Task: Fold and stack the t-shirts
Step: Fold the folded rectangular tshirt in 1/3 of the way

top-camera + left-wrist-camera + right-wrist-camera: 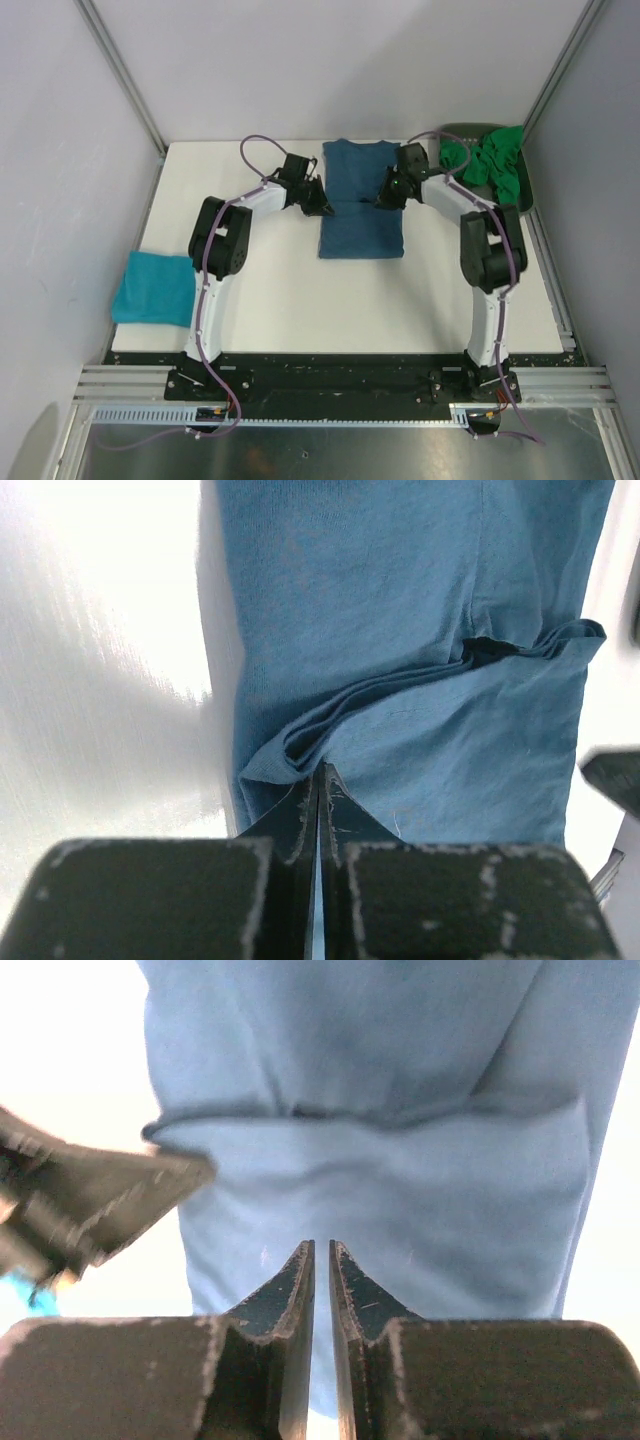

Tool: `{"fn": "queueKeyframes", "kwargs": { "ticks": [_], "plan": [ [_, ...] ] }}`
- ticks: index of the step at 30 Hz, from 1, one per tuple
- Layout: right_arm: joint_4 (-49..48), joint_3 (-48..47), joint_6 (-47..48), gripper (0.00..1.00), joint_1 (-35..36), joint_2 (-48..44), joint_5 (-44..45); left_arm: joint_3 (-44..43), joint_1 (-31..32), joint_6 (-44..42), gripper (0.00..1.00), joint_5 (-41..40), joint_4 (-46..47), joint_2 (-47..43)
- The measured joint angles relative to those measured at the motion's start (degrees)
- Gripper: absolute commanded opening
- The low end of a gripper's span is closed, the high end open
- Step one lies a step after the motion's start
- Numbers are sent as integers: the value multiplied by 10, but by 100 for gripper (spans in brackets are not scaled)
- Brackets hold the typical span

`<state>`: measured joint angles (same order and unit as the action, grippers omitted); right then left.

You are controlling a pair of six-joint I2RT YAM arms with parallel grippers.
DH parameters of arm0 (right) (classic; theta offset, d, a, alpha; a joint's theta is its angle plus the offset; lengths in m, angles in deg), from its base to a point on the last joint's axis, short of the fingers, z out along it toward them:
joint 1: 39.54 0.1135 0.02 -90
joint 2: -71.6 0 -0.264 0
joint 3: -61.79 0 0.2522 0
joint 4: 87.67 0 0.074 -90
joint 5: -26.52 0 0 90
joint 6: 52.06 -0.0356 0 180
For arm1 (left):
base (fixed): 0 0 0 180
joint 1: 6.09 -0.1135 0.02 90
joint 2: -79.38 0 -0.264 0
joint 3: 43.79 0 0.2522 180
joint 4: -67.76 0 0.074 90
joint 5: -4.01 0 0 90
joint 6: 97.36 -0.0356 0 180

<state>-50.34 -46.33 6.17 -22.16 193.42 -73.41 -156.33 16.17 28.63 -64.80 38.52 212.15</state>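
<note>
Blue shirt (pixel 361 205) is laid part-folded at far centre of counter (pixel 300 300). Left gripper (pixel 320 775) is pressed together, pinching the left edge. Right gripper (pixel 321 1248) is nearly closed above the shirt, in from the right edge; whether cloth is held cannot be told. Risk: with one side unheld, the fold is dragged askew.

Left arm (pixel 222 240) and right arm (pixel 490 255): white link shells, bulky black joint housings, black base plates (pixel 190 382), a purple cable (pixel 248 143) looped along each; black wedge-shaped fingers (pixel 295 815) with scuffed, whitened edges on blocky black mounts
</note>
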Motion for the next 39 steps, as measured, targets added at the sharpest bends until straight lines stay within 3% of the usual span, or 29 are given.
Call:
{"fn": "queueKeyframes", "kwargs": {
  "ticks": [5, 14, 23, 39],
  "plan": [
    [-45, 146, -29, 14, -6, -129, -73, 0, 0, 0, 0, 0, 0, 0],
    [-168, 377, -81, 13, -49, -156, -189, 1, -2, 0, 0, 1, 0, 0],
    [-284, 442, -99, 14, -87, -157, -261, 4, -4, 0, 0, 6, 5, 0],
    [-258, 470, -98, 17, -98, -251, -281, 6, -17, 0, 0, 10, 9, 0]
  ]
}}
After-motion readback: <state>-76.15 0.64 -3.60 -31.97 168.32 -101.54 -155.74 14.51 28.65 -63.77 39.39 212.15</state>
